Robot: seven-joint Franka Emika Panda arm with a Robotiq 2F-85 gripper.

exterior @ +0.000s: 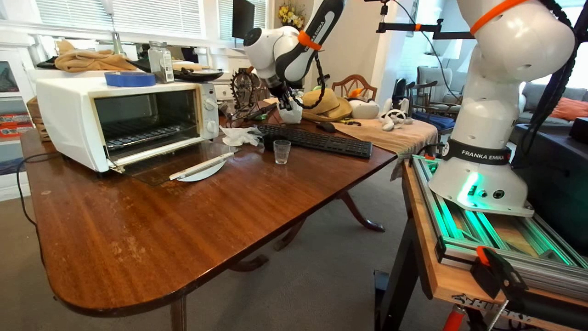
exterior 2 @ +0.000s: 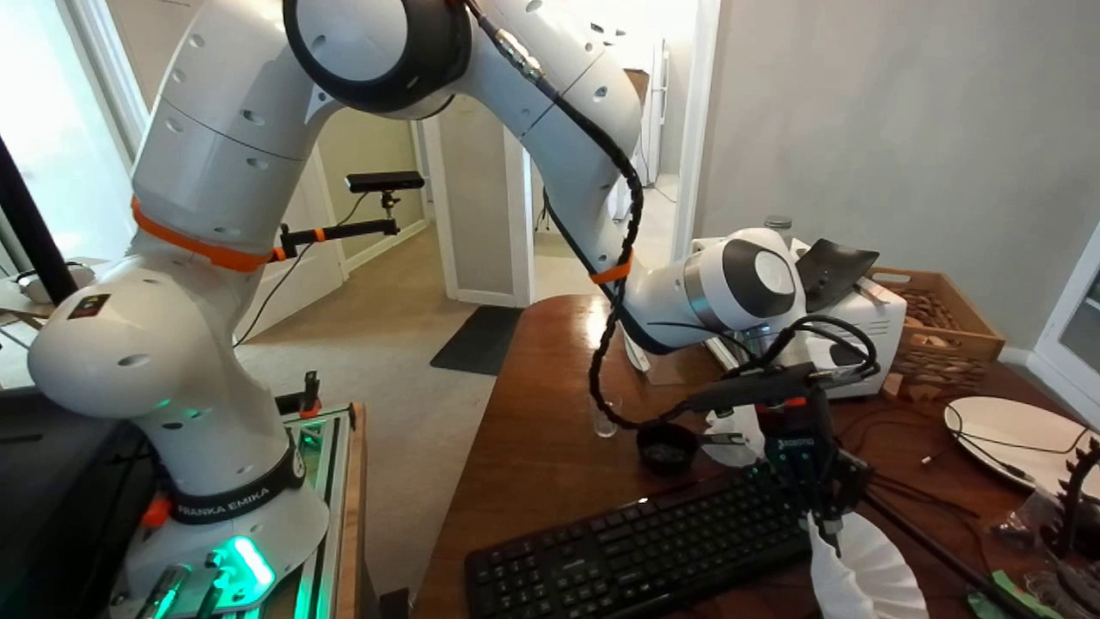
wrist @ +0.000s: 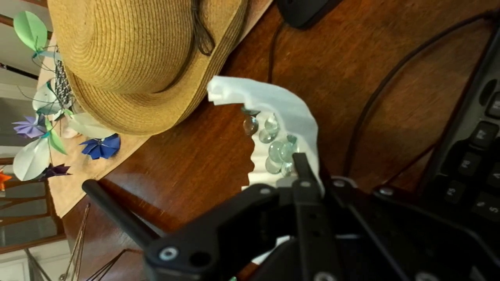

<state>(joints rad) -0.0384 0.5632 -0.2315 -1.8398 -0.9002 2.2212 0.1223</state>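
Gripped a white fluted coffee filter [wrist: 293, 107] on or just above the wooden tabletop [exterior: 206, 207], between a straw hat [wrist: 133, 50] and a black computer keyboard [exterior 2: 636, 550]. Had the claw [exterior 2: 827, 529] drawn tight together, apparently with the thin paper rim pinched inside. Cradled a cluster of clear glass pebbles [wrist: 276, 151] in the filter, seen in the wrist view. Could not be told from any view: lifted clear or resting on the wood.

Looked, by judgement, like the hold-and-steady step, with the paper bent near the grip. Called next for a slow, level touch, given flimsy paper likely to fold and smooth pebbles likely to roll over the low edge.

Left little room on the hat side, with the brim just beside the filter. Asked for equal care near a black mouse [wrist: 306, 11], with a thin cable running to the filter's edge. Spotted farther off in an exterior view: a clear drinking glass [exterior: 281, 151], crumpled white paper [exterior: 241, 137] and a white toaster oven [exterior: 71, 119] with door lowered and a lidded glass jar [exterior: 161, 63] on top.
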